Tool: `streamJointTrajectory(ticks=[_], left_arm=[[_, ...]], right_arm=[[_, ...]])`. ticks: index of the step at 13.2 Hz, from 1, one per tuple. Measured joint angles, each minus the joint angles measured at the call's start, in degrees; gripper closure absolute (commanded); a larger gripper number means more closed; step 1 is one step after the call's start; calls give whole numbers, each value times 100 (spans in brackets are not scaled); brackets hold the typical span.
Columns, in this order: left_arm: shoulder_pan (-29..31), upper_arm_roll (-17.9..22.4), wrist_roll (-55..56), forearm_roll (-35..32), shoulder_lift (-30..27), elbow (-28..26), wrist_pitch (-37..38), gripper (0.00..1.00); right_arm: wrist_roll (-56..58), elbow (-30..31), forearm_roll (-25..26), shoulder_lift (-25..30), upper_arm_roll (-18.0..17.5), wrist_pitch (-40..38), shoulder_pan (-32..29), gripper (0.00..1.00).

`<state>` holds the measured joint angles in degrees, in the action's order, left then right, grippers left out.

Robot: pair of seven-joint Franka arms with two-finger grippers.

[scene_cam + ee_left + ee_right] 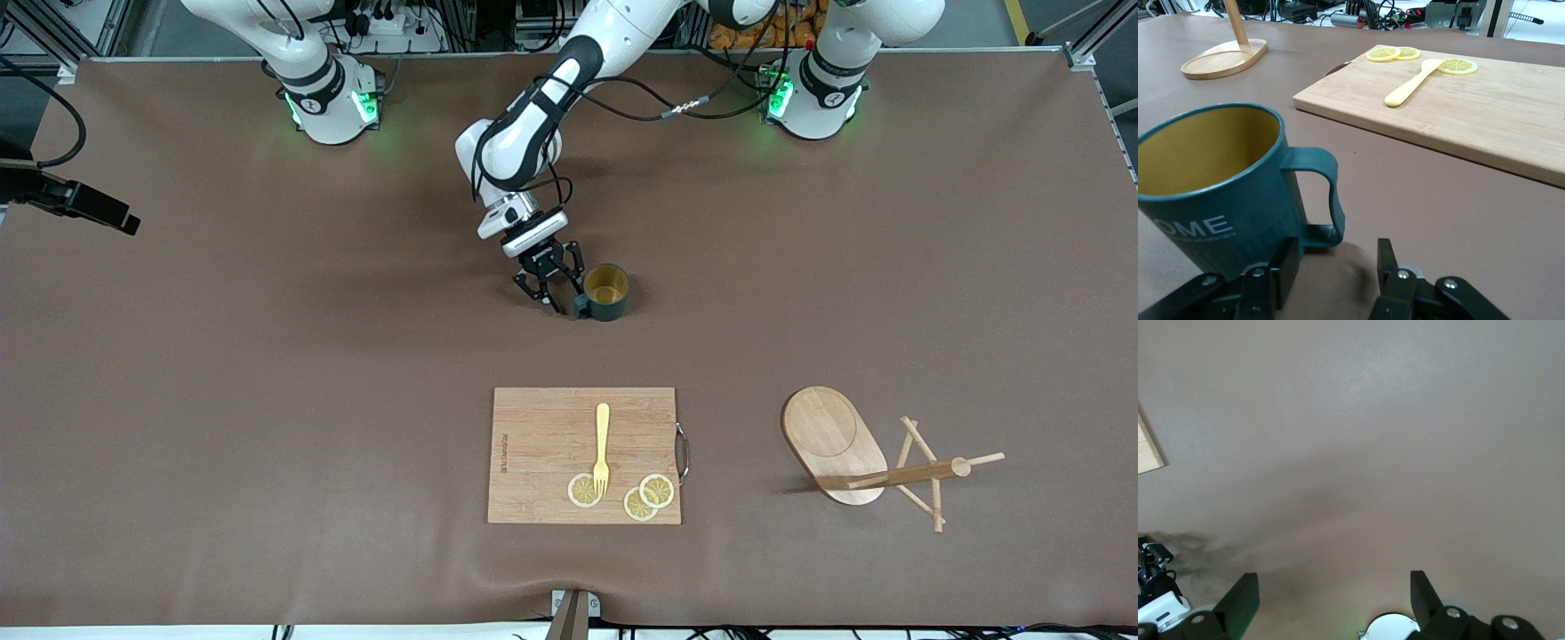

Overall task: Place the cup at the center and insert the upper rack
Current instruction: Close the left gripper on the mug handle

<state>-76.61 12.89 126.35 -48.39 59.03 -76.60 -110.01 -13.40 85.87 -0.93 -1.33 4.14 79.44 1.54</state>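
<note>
The dark teal cup (608, 292) stands upright on the brown table, its handle (1321, 200) turned toward my left gripper (553, 286). That gripper is down low beside the cup, on the side toward the right arm's end. It is open (1336, 267), with only bare table between the fingers and the handle just ahead of the fingertips. The upper rack (836, 444), a light wooden mug tree, stands upright near the left arm's end, closer to the front camera; its oval base (1225, 59) shows in the left wrist view. My right gripper (1335, 600) hangs open over bare table.
A wooden cutting board (582, 453) lies nearer the front camera than the cup. It carries a yellow fork (602, 444) and three lemon slices (656, 490). My dark right gripper (71, 200) juts in at the right arm's end of the table.
</note>
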Motion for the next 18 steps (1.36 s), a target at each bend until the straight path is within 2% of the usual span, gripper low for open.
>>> streamJointTrajectory(ticks=[9,18], left_arm=[[38,16,0,-351,19,-8,18,46],[93,48,0,-468,142,-8,23,57]], right_arm=[[-1,0,0,0,-5,-1,0,0],[-1,-19,0,0,-16,-124,1,0]])
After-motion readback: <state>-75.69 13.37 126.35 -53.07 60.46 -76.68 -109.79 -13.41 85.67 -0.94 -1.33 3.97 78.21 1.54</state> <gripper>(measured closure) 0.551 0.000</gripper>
